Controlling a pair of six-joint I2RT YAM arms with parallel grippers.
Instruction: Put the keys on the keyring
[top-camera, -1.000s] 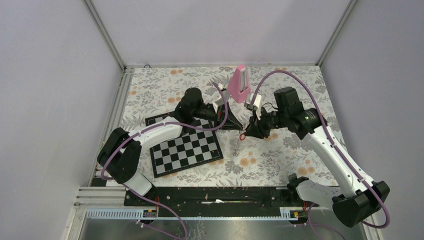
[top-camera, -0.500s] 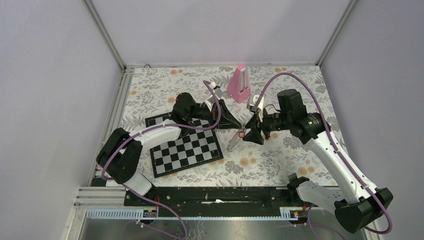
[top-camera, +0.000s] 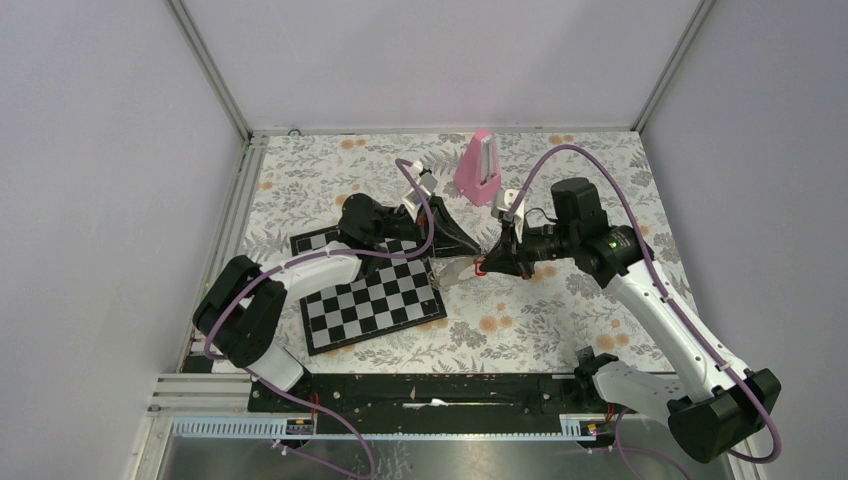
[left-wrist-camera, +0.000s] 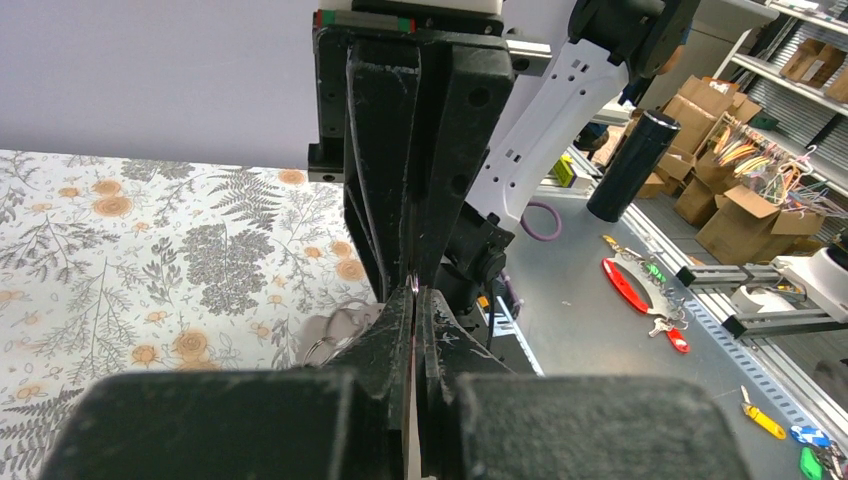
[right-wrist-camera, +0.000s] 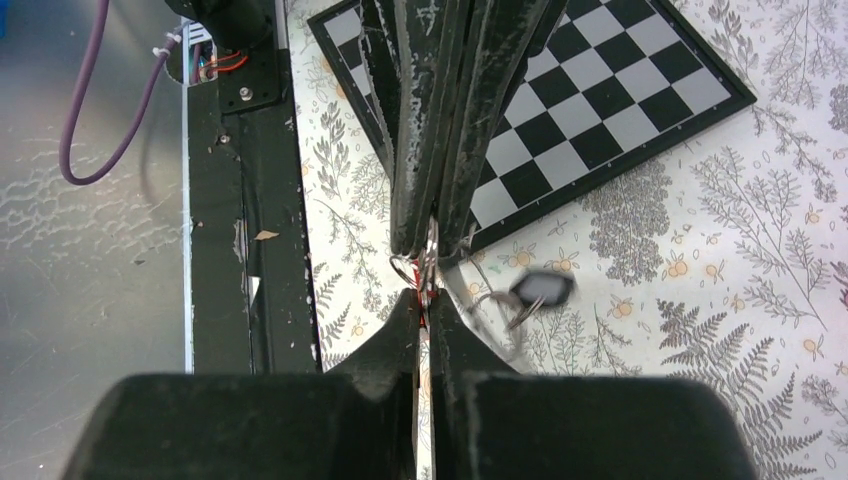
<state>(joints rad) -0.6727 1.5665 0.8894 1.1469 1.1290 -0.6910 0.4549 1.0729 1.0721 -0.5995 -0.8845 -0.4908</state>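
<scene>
Over on the left, the chessboard is lying flat on the flowered table. The left arm is reaching across its far edge with the left gripper clenched tight, just as it was a second ago. It is pinching something thin at its tips, though I cannot tell whether that is the ring or a key. At the middle of the board's right edge, a pale blur that I am taking for the keyring is swinging out toward the left, whereas a second ago the dangling bundle was hanging straight down. In the right wrist view a small dark piece, probably the metal key, is smearing with the same motion. At the meeting point the red key is showing between the two sets of fingertips, held up off the table. Further right, the right gripper is doing the real changing: its jaws were standing apart half a second ago and are now clamping together, tip to tip against the left one. Red is showing in the pinch, so it is apparently re-gripping the red key. I am reading this as a fresh hold within the threading step, and whether either key is already riding on the ring is not showing yet.
</scene>
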